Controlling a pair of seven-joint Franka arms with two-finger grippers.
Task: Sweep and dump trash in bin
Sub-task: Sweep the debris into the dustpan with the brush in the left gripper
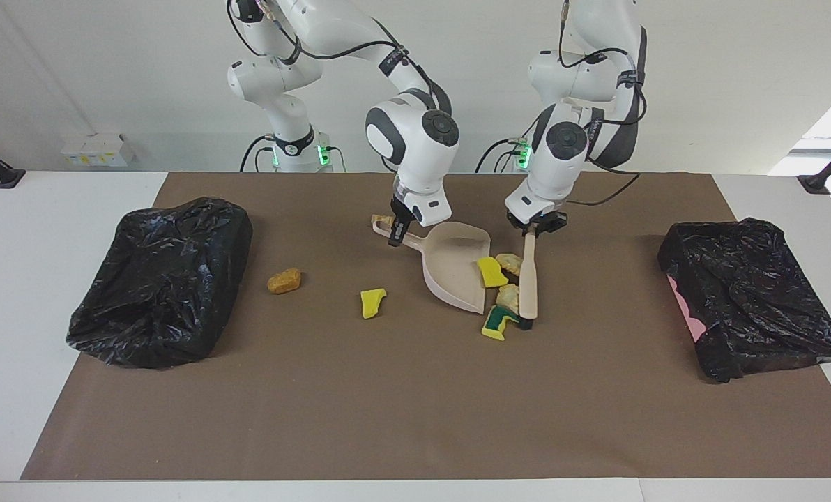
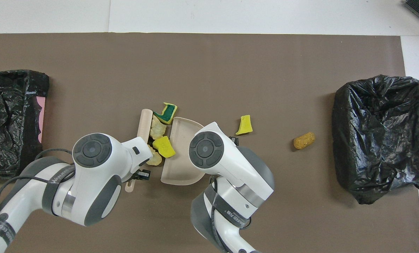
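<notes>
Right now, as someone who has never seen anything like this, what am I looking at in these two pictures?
These are two white robot arms at a table covered by a brown mat. One picture faces the arms from across the table; the other looks down from above their own end.

The right arm's claw holds the handle of a beige dustpan. The left arm's claw holds a small brush by its wooden handle.

Between brush and dustpan lie foam scraps, one green and yellow. A yellow scrap and an orange-brown one lie apart, toward the right arm's end.

At each end of the table sits a bin lined with a black bag.
</notes>
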